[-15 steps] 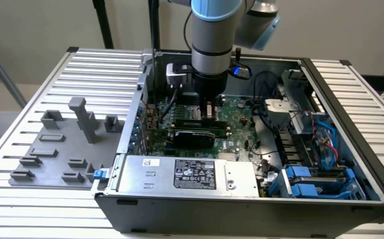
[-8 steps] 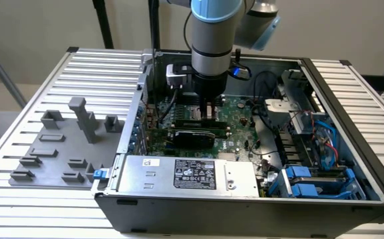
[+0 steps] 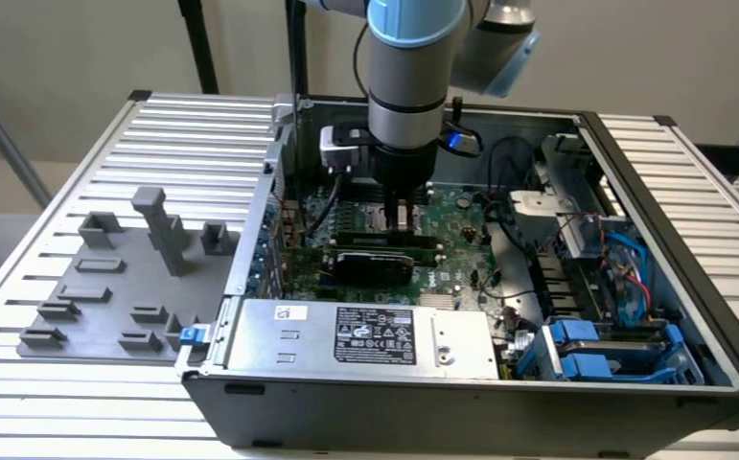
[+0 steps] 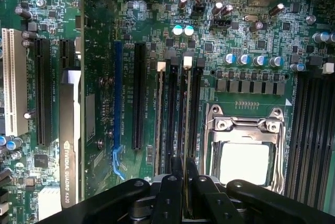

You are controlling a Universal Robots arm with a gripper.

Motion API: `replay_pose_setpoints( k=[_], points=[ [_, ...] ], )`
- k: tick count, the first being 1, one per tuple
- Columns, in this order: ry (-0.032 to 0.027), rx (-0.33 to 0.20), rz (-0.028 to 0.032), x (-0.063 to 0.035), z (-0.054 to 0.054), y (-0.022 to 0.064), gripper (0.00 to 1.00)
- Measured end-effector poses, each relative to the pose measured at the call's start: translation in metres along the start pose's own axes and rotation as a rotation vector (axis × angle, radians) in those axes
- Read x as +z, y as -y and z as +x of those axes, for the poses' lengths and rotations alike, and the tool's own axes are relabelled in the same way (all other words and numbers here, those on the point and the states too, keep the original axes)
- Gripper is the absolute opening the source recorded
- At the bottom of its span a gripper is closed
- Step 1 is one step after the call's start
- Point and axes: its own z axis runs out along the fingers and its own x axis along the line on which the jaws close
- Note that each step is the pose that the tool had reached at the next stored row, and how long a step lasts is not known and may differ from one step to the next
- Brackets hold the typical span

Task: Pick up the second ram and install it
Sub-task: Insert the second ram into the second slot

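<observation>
Gripper (image 3: 403, 217): lowered inside open computer case (image 3: 676, 201), over motherboard (image 4: 251, 30), well away from its edges. Fingers (image 4: 177, 167) nearly closed, pinching second ram (image 4: 182, 130) edge-on, stood upright along memory slots (image 4: 170, 114) beside CPU socket (image 4: 243, 153).

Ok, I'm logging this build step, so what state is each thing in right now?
gripper: shut on the second ram.
second ram: upright, edge-on at its slot.
computer case: open, side panel off.
CPU socket: uncovered, no cooler on it.
graphics card: seated in its slot.
</observation>
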Motion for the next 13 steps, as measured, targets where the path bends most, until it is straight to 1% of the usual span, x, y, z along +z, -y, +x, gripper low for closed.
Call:
replay_pose_setpoints(
  k=[5, 6, 7, 8, 11, 13],
  points=[
    [0.0002, 0.000, -0.0001, 0.0007, 0.000, 0.0000, 0.15],
    [0.0003, 0.000, 0.0000, 0.0008, 0.000, 0.0000, 0.22],
    [0.0003, 0.000, 0.0000, 0.0000, 0.000, 0.0000, 0.22],
    [0.0007, 0.000, -0.0005, -0.0026, 0.000, 0.0002, 0.22],
    [0.0006, 0.000, -0.0026, -0.0151, 0.000, 0.0008, 0.22],
    [0.0006, 0.000, -0.0038, -0.0193, -0.001, 0.0009, 0.22]
  ],
)
